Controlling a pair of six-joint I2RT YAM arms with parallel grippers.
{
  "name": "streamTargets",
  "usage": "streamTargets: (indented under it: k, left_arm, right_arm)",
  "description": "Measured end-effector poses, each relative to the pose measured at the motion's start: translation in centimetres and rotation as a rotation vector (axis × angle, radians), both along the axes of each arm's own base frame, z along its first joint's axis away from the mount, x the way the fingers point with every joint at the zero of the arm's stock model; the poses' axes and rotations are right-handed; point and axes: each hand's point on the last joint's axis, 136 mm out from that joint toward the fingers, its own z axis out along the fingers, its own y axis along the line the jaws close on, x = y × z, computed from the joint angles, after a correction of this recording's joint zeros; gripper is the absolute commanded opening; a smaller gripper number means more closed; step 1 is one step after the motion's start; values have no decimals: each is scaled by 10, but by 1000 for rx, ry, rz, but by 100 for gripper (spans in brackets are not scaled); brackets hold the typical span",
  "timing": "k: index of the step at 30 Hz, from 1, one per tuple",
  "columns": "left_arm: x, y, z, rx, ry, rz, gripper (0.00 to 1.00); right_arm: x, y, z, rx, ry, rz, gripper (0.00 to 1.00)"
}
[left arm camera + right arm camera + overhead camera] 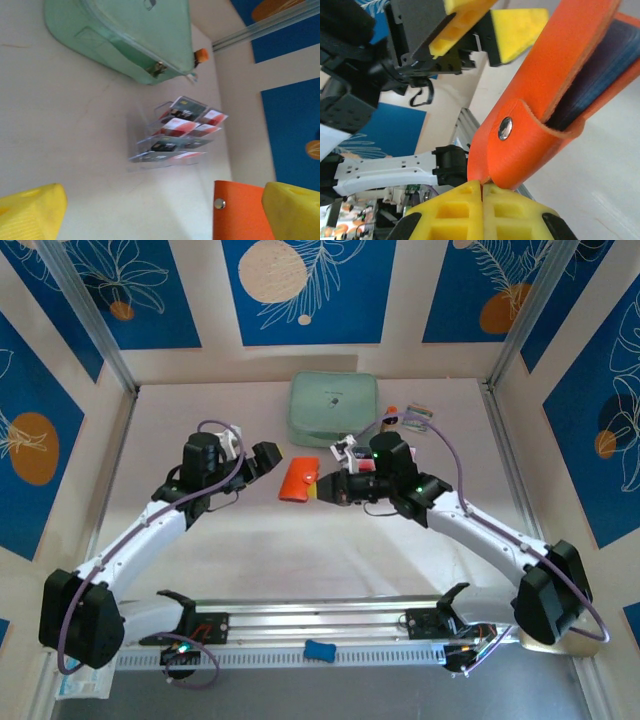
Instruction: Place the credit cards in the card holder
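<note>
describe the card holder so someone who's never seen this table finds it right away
Start at the large mint-green zip case at the back of the table. Just in front of it, between the two arms, is the card holder, a small folded wallet. Unlike the clear tray of credit cards nearby, it is solid orange with a silver snap button.

My table (300,550) is pale and off-white, evenly lit, with only soft shadows on it; cream walls (300,360) close me in on the far side, left and right; blue panels (340,300) drawn with white leaves are set into them, some bearing an orange disc (30,445), the far one a cream disc (272,270); grey metal posts (85,315) stand at the two far corners; a silver rail (320,612) runs along the near edge.
</note>
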Motion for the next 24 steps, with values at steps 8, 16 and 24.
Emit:
streamTargets:
  k: [8, 16, 24]
  left_arm:
    - [1, -7, 12, -134, 3, -14, 100]
    - [0, -16, 23, -240, -7, -50, 85]
    - [-3, -22, 25, -314, 3, -84, 72]
  right_arm:
    - [5, 17, 4, 51, -19, 66, 0]
    - [4, 23, 14, 87, -43, 87, 0]
    - [8, 27, 10, 89, -41, 89, 0]
